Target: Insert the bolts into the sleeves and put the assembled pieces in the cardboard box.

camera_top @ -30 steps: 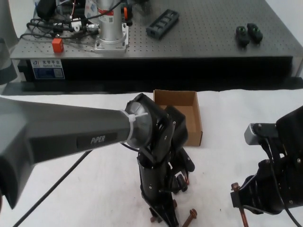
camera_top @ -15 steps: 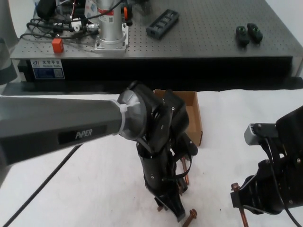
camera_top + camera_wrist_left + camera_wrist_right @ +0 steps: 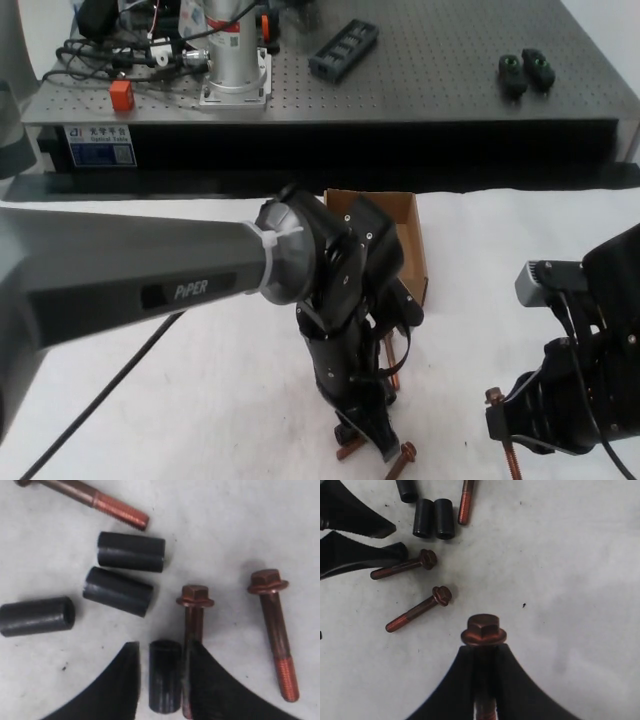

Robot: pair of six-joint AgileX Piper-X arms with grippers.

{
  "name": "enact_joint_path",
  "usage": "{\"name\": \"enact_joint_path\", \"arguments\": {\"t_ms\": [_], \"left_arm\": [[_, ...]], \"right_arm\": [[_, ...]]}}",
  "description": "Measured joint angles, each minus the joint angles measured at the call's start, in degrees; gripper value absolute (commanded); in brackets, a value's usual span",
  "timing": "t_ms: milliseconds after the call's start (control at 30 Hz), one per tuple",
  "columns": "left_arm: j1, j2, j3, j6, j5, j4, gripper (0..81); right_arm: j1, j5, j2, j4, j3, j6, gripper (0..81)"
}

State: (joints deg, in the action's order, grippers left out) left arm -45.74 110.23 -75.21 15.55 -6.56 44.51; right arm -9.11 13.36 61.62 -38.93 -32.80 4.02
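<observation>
In the high view I have the left pincer [image 3: 372, 435] down on the white worktop [image 3: 150, 400], just in front of the cardboard box [image 3: 418, 262], with loose bolts lying around its tips. The right pincer [image 3: 505, 432] hangs off to one side, well apart from the box, carrying the held bolt [image 3: 497, 402] head-up. No assembled piece shows in the part of the box I can see, so I judge the job to be early.

In the left wrist view the fingers stand narrowly apart, straddling one black sleeve [image 3: 165, 675] that lies on the worktop between them. A sliver of gap shows along one finger, so I read it as not gripped yet. A stray bolt [image 3: 194, 615] lies with its shank against the inner edge of the other finger, right beside the sleeve. The other sleeves [image 3: 118, 591] lie near, apart from the fingers.

In the right wrist view that pincer is clamped on the held bolt's shank. The hex head sits just past the fingertips and the thread runs back between them.

The step in hand, as I read it, is picking up a sleeve to mate with that bolt. Next I would close on the sleeve alone, taking care that the stray bolt is not pinched in with it. After lifting, the bore has to line up with the bolt's axis. With the head leading, I suspect the bolt needs regripping first.
</observation>
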Motion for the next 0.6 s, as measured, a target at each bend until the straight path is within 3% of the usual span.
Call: {"name": "enact_joint_path", "arguments": {"t_ms": [600], "left_arm": [[0.00,2.67,0.00,2.85,0.75,0.32,23.1]], "right_arm": [[0.00,0.06,0.00,0.00,0.00,0.00,2.2]]}}
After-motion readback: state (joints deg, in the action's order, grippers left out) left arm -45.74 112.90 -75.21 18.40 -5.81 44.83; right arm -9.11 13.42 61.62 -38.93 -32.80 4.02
